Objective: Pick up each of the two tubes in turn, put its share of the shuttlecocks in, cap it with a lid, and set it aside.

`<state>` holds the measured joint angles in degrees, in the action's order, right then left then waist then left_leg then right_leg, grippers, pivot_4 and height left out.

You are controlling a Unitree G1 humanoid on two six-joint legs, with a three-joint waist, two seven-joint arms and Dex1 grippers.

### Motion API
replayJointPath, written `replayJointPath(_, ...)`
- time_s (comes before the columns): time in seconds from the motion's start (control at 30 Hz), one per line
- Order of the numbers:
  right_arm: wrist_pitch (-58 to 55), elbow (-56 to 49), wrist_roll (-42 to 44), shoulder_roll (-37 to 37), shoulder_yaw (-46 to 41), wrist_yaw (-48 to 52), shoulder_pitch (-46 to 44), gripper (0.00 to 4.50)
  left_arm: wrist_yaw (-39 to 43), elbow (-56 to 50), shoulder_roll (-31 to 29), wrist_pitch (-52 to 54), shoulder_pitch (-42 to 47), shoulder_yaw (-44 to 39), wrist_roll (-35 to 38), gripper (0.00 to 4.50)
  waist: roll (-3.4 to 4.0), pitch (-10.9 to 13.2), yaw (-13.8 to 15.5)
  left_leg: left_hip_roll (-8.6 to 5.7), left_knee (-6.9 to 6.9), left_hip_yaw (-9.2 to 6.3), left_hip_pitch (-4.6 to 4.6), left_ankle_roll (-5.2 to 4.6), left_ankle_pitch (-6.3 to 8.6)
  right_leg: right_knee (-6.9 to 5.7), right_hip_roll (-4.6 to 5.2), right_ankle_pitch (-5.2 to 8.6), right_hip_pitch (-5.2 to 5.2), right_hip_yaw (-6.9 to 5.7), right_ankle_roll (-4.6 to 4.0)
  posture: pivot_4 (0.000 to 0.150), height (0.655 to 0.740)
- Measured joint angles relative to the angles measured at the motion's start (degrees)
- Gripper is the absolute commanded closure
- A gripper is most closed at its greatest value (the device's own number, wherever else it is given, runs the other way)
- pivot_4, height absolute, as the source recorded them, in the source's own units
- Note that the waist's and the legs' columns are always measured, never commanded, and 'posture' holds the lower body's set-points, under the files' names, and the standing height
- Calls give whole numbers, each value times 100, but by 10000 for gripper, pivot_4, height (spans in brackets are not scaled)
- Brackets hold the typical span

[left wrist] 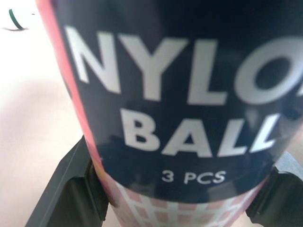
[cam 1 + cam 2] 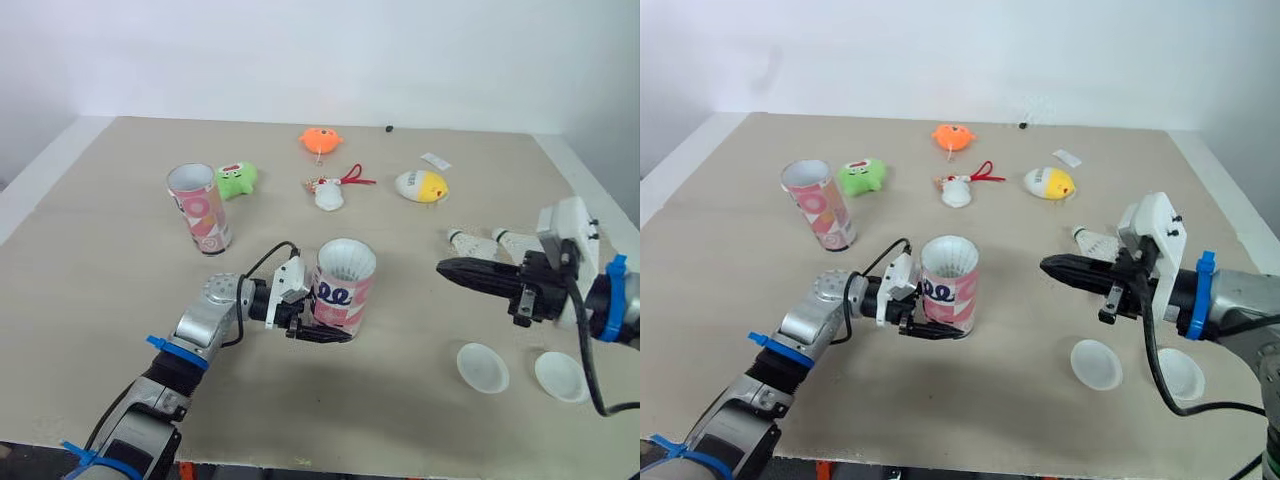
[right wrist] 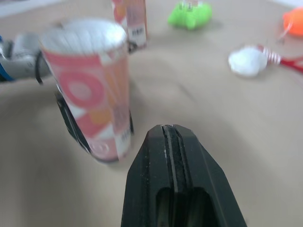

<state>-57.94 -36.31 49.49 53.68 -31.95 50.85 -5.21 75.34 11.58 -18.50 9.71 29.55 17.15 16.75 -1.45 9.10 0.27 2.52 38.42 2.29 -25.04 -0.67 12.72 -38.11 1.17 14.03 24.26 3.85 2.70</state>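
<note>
A pink patterned tube (image 2: 342, 288) stands upright at the table's middle front, its open top showing a white ribbed shuttlecock skirt. My left gripper (image 2: 328, 324) is shut on its lower part; the left wrist view has the tube label (image 1: 189, 94) pressed between both fingers (image 1: 71, 189). A second, open tube (image 2: 200, 206) stands upright at the back left. Two loose shuttlecocks (image 2: 478, 243) lie on the right, just behind my right gripper (image 2: 448, 268), which is shut and holds nothing and points toward the held tube (image 3: 92, 94). Two white lids (image 2: 483, 367) (image 2: 560, 377) lie at the front right.
Small toys lie across the back: a green one (image 2: 237, 180) beside the second tube, an orange one (image 2: 320, 140), a white one with a red cord (image 2: 330, 190) and a yellow-white one (image 2: 421, 186). A small white tag (image 2: 435, 160) lies near it.
</note>
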Motion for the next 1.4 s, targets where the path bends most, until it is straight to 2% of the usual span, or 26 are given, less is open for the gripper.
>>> replayJointPath(0.2, 208, -6, -281, 58, -190, 76, 764, 43819, -15, -1, -44, -280, -216, -1, -55, 14282, 3, -2, 2, 0, 4, 4, 8, 2, -1, 2, 1, -3, -7, 2, 7, 1500, 7323)
replayJointPath(0.3, 365, 187, -774, 150, -171, 128, 1425, 43819, -18, 57, -6, -625, -353, 8, -93, 14282, 3, -5, 7, 1, 5, 8, 22, 2, -2, 3, 1, 0, -17, 9, 21, 1500, 7323)
replayJointPath(0.33, 683, 299, -1321, 391, -49, 200, 2052, 43819, -12, 77, 50, -960, -455, 102, -185, 14282, 8, -9, 11, 0, 3, 10, 44, 2, -2, 4, 2, 24, -40, 8, 19, 1500, 7323)
replayJointPath(0.43, 930, 314, -1599, 492, 18, 355, 2395, 36195, -10, 114, 108, -1196, -506, 128, -259, 14282, 15, -13, 10, -1, 3, 10, 46, 2, -2, 4, 3, 30, -43, 9, 11, 1500, 7323)
replayJointPath(0.5, 1024, 398, -1734, 526, 29, 487, 2564, 27843, -3, 115, 131, -1317, -584, 154, -259, 14282, 14, -13, 9, 0, 3, 10, 53, 2, -2, 4, 2, 31, -50, 9, 11, 1500, 7323)
replayJointPath(0.57, 1140, 451, -1863, 638, 33, 610, 2625, 21764, 8, 114, 130, -1336, -615, 156, -254, 14282, 16, -14, 9, 0, 2, 11, 63, 2, -2, 4, 3, 30, -57, 12, 11, 1500, 7323)
replayJointPath(0.6, 1230, 505, -1945, 718, 50, 675, 2624, 16259, 18, 117, 129, -1342, -628, 163, -253, 14282, 15, -13, 8, 0, 2, 11, 78, 2, -1, 6, 2, 32, -74, 10, 9, 1500, 7323)
replayJointPath(0.67, 1340, 640, -2072, 832, 127, 735, 2522, 11639, 39, 150, 131, -1395, -631, 177, -255, 14282, 12, -12, 5, 1, 2, 11, 88, 2, -1, 7, 2, 34, -83, 9, 7, 1500, 7323)
replayJointPath(0.9, 1743, 1875, -2434, 1143, 1306, 973, 1310, 11639, 129, 360, 180, -1749, -560, 226, -267, 14282, 14, -13, -1, -1, 0, 16, 95, 2, -1, 9, 7, 36, -87, 9, 6, 1500, 7323)
replayJointPath(1.4, 2110, 2477, -2817, 1293, 2132, 1485, 918, 11639, -6, 291, 125, -1795, -579, 279, -280, 14282, 17, -15, 2, -3, 1, 18, 97, 0, 3, 8, 10, 36, -89, 12, 10, 1500, 7323)
